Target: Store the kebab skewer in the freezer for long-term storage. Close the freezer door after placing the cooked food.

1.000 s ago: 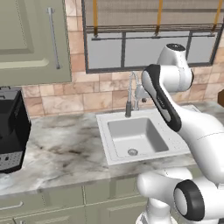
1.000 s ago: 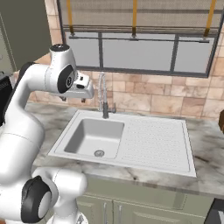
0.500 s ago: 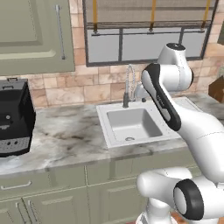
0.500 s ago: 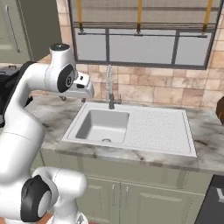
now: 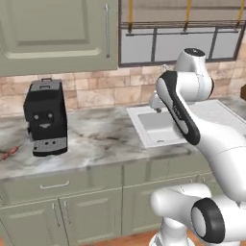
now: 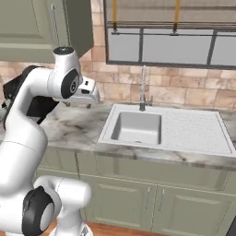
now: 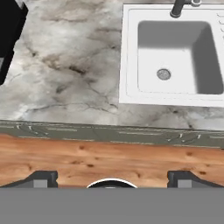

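One marble counter (image 5: 96, 137) — sink (image 5: 158, 126) inset

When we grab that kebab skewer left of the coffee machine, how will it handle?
The kebab skewer looks thin and stick-like, so probably light and stiff. Lying flat on the marble counter, it may roll or skid if nudged. Its slimness likely demands a precise pinch.
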You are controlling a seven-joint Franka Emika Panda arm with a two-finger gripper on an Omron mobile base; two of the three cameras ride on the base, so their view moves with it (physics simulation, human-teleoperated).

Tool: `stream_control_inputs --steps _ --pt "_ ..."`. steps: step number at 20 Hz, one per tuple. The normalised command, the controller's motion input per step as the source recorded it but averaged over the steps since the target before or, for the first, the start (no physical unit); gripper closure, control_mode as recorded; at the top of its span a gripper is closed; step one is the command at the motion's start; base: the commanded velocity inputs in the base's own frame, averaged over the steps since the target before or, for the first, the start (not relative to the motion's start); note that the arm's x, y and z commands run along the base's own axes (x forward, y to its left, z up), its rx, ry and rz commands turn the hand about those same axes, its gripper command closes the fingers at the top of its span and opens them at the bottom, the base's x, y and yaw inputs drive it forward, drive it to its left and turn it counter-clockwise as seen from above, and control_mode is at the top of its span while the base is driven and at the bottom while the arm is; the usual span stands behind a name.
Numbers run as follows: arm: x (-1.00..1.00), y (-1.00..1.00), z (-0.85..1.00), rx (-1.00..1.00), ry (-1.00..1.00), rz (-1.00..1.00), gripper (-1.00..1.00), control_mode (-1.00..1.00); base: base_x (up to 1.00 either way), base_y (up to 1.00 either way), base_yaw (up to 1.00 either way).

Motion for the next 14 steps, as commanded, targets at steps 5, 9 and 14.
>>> stream_control_inputs --steps 5,9,14 --pt "0.00 0.00 0.00 0.00 0.00 0.00 -1.00 1.00 -0.28 0.94 0.00" --pt "0.00 0.00 0.00 0.00 0.00 0.00 -1.00 1.00 -0.08 1.00 -0.01" --pt "0.00 0.00 0.00 0.00 0.00 0.00 -1.00 1.00 0.00 1.00 -0.03"
